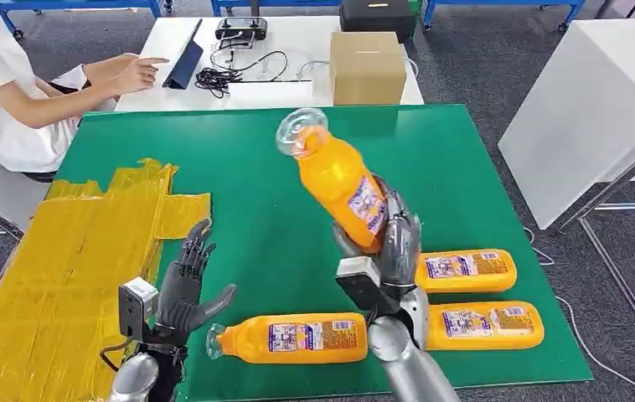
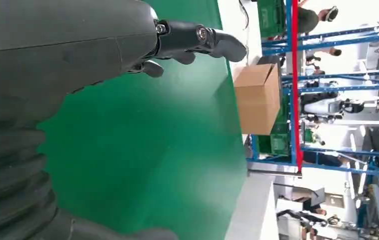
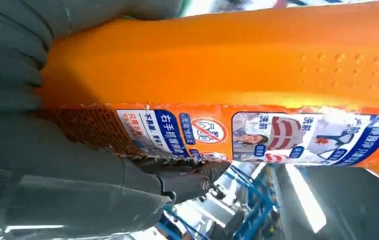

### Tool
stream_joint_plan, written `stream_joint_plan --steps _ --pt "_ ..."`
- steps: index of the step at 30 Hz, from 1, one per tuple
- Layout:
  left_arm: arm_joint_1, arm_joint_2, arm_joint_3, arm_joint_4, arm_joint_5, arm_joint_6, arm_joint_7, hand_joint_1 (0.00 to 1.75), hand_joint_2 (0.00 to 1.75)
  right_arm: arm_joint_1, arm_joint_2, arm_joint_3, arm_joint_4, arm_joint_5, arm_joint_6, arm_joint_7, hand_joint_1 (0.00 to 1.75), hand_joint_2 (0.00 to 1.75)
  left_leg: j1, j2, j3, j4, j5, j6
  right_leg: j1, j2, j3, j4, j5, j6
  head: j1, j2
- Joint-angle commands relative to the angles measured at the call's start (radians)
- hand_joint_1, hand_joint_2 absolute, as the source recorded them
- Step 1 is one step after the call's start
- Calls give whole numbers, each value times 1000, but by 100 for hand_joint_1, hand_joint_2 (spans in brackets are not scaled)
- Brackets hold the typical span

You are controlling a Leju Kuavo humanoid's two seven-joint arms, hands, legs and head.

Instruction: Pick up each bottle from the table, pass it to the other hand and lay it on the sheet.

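Nearest, the left hand point(image 1: 182, 289) waits open and empty beside the yellow sheet point(image 1: 71, 260). Further from the sheet, the right hand point(image 1: 385, 243) grips a raised orange bottle point(image 1: 339, 180) — swing it sheetward, letting go only once the left hand's grip closes — steadily.

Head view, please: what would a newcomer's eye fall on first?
The orange bottle lifted over the green table, gripped low by the right hand. The left hand waits open beside the yellow sheet. Three more bottles lie near the front edge.
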Motion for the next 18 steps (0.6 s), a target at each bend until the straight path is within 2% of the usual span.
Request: stream_joint_plan --steps 1,4,18 --pt "-96 60 -70 47 47 -51 -2 0 175 28 3 -2 -61 -305 464 -81 175 175 2 -1 1 0 0 -3 2 -2 2 -1 0 -1 0 0" --pt "-125 61 -87 50 60 -64 3 0 175 3 25 34 29 -291 500 -100 175 175 4 0 2 0 0 -4 4 -1 3 -2 0 -2 0 0" --pt "-122 62 -87 51 59 -64 2 0 175 2 24 33 28 -291 500 -100 175 175 2 1 2 -1 0 -2 2 1 3 -2 0 -1 0 0"
